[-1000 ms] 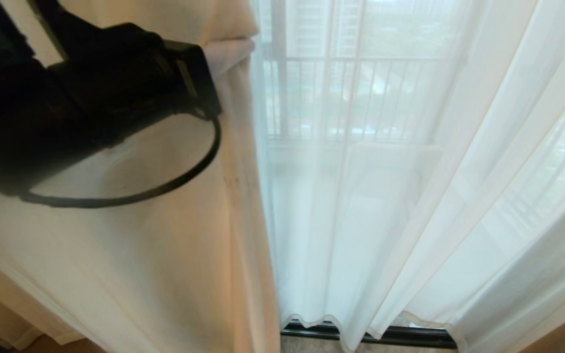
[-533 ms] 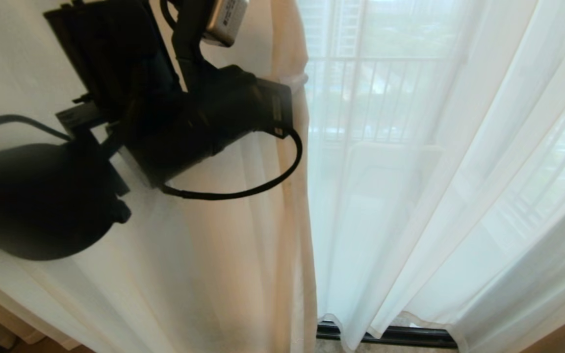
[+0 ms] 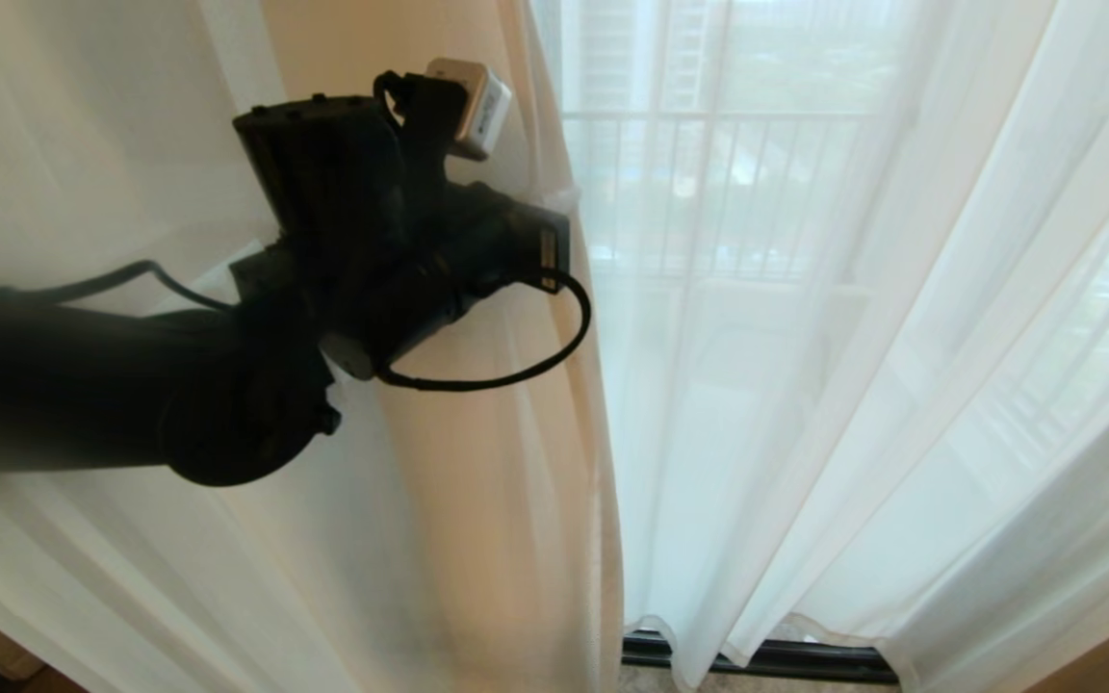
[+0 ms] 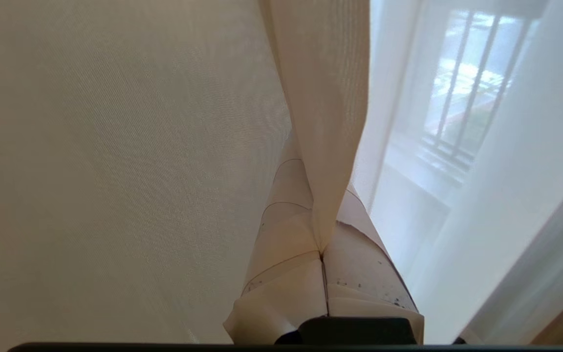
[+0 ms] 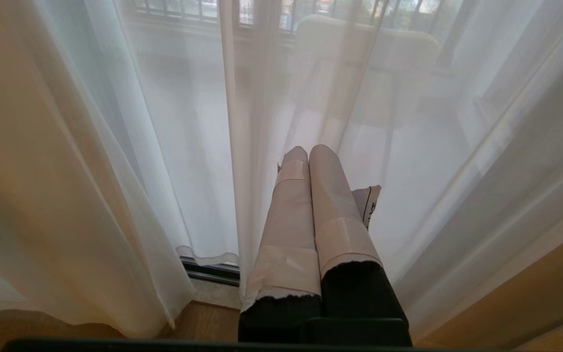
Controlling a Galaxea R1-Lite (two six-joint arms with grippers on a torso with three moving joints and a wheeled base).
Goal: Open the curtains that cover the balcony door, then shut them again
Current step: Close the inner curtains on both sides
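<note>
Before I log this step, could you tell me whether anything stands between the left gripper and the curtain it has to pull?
Nothing visible does: the left gripper is already shut on the edge fold of the cream curtain.

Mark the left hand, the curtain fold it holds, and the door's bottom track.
left hand [image 4: 321, 256], left wrist view, where its fingers meet.
curtain fold [image 4: 328, 122], left wrist view, pinched edge.
bottom track [image 3: 786, 658], head view, dark rail.
</note>
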